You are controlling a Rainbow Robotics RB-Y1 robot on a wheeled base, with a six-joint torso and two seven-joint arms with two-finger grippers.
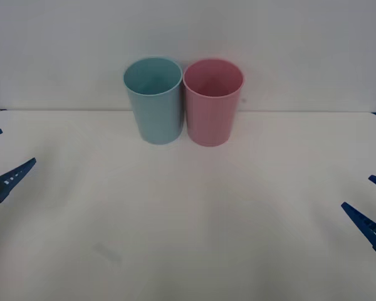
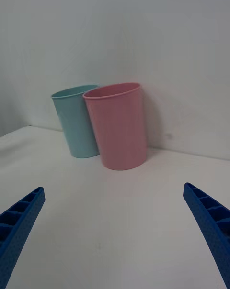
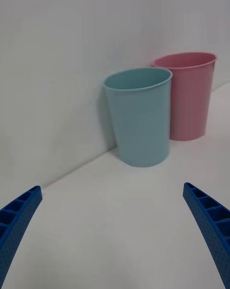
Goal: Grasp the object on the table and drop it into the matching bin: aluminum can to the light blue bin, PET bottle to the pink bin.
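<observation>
Standing side by side, rims touching, at the far edge of the wide white tabletop (image 1: 188,219): tall light blue plastic bin (image 1: 153,100) and tall pink plastic bin (image 1: 213,102). At the table's sides, spread wide, holding nothing: left gripper (image 1: 0,157), right gripper (image 1: 373,204). No telling where the bottle sits.

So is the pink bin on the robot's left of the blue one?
No, the pink bin stands on the right of the blue bin.

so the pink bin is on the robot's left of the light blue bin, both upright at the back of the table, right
Not quite. The front view shows the pink bin on the robot's right of the light blue bin. Both do stand upright at the back of the table.
</observation>
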